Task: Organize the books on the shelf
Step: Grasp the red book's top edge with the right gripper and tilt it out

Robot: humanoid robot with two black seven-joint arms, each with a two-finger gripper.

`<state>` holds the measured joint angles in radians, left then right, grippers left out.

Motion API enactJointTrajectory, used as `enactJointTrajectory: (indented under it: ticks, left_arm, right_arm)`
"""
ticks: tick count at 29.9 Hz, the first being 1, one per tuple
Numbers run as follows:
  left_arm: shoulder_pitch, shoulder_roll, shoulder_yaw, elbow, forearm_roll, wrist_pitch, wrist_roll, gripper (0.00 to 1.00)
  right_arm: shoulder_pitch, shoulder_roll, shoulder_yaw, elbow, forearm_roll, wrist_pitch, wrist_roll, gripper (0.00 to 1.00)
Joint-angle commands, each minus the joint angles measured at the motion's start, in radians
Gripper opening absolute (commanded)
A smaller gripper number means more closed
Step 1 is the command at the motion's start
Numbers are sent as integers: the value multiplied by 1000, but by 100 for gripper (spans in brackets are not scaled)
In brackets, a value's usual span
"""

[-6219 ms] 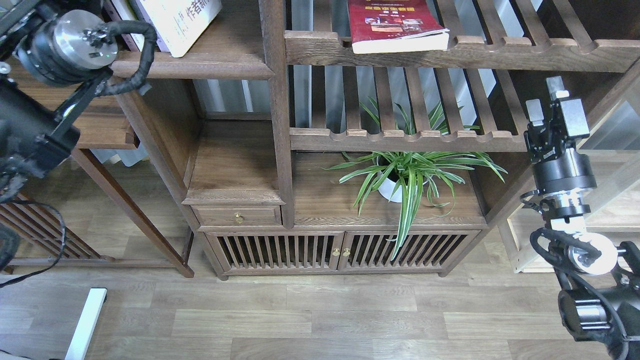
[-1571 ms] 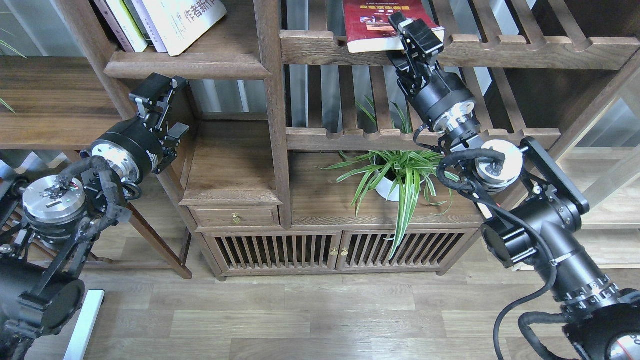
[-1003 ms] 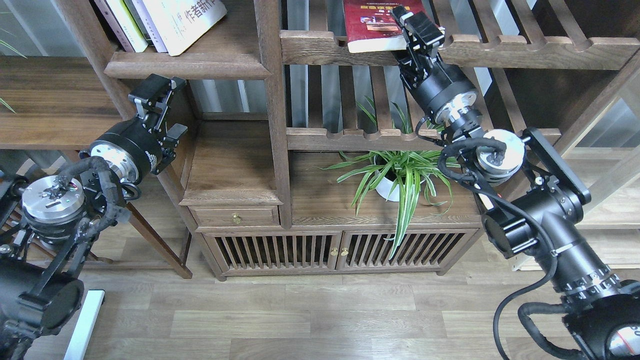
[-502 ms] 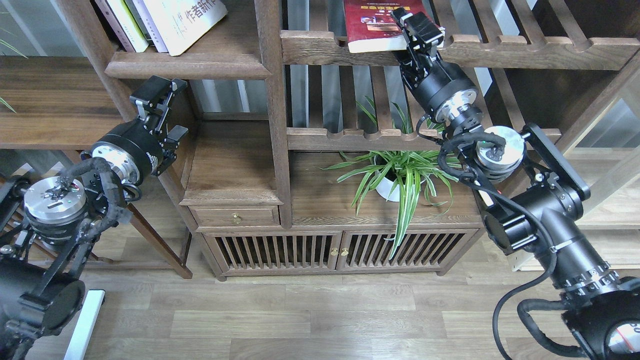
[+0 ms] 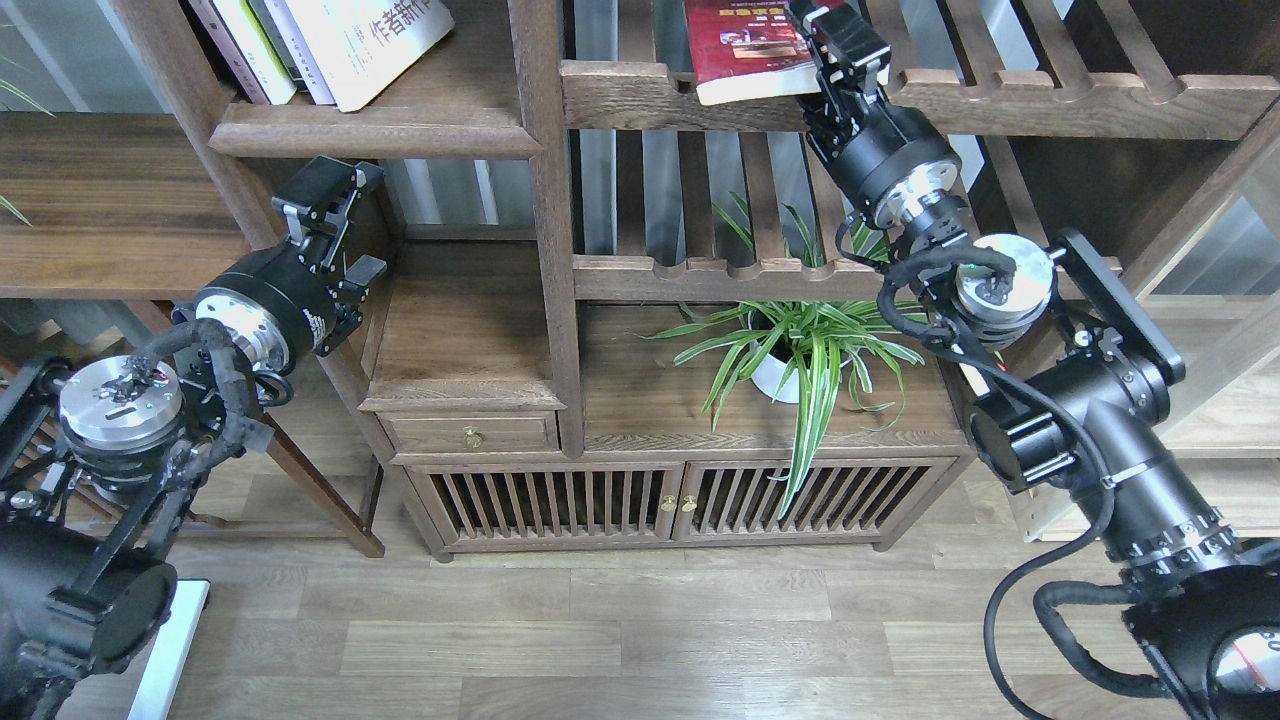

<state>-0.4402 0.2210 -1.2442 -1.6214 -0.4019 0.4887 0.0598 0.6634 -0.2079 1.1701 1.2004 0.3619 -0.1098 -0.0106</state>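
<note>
A dark red book [image 5: 740, 50] with a yellow title lies flat on the upper slatted shelf [image 5: 1000, 95]. My right gripper [image 5: 845, 42] covers the book's front right corner and looks shut on it. To the left is the solid plank shelf [image 5: 370, 130] with a moulded front edge. A large white book with blue characters [image 5: 365, 40] leans there against slim white and green books [image 5: 250, 40]. My left gripper [image 5: 340, 215] hangs below that shelf's front edge, open and holding nothing.
A potted spider plant [image 5: 800, 350] stands on the cabinet top under the lower slatted shelf [image 5: 720, 275]. There is a small drawer [image 5: 470, 432] and slatted doors [image 5: 620, 500] below. A wooden side table [image 5: 100, 200] is at the left, and a white bar [image 5: 170, 640] lies on the floor.
Both arms came in to the bookcase. In the last second my right gripper rose slightly at the red book's corner and the book shifted back. My left gripper drifted right.
</note>
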Motion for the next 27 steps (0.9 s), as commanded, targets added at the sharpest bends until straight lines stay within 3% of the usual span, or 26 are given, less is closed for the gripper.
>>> enactJointTrajectory:
  ticks: [1,15,22,27]
  left_arm:
    - [0,1,0,0,0,0,0,99]
    - [1,1,0,0,2,0,0,99]
    - [0,0,0,0,0,0,0,98]
    - [-3,1,-3,-2,0,0,8,98]
  right_arm:
    - [1,1,-3,-8,-1,1,0,67]
    - [5,8,0,-47,-11,19,4,40]
    - [2,10,2,-64,-11,151,6,6]
    - [-7,2,0,-67,-11,190,4,4]
